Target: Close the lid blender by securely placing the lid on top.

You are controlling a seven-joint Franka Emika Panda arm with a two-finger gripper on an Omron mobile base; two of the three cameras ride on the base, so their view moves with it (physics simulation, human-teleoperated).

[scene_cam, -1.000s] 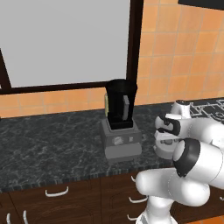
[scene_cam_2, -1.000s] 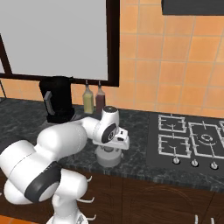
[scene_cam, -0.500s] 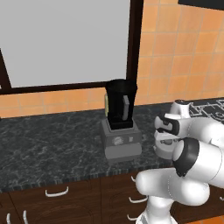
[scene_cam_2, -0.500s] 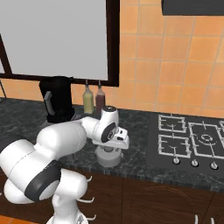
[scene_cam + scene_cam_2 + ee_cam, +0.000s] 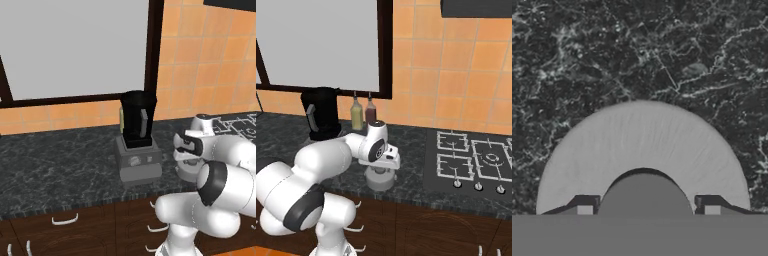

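The lid (image 5: 642, 155) fills the lower middle of the hand view: a round light-grey cap lying flat on the dark marbled tabletop (image 5: 587, 55), its raised central knob between the two finger tips (image 5: 585, 209) at the bottom edge. The tips stand on either side of the knob, just beside it; whether they press it cannot be told, so the jaws' state stays uncertain.

In the left base view the lid (image 5: 186, 172) sits at centre right, low on the tabletop (image 5: 55, 170), with the gripper (image 5: 187, 159) pointing down onto it. The blender (image 5: 137, 145) stands at the centre of that frame, well apart to the left of the lid, its black jar upright on the boxy grey base and its top open.

In the right base view the lid (image 5: 379, 179) lies at lower centre near the front edge of the tabletop (image 5: 411, 145), under the gripper (image 5: 381, 170). The blender (image 5: 322, 113) is at the left, two bottles (image 5: 363, 112) stand by the wall right of it, and a gas hob (image 5: 476, 160) takes the right side.
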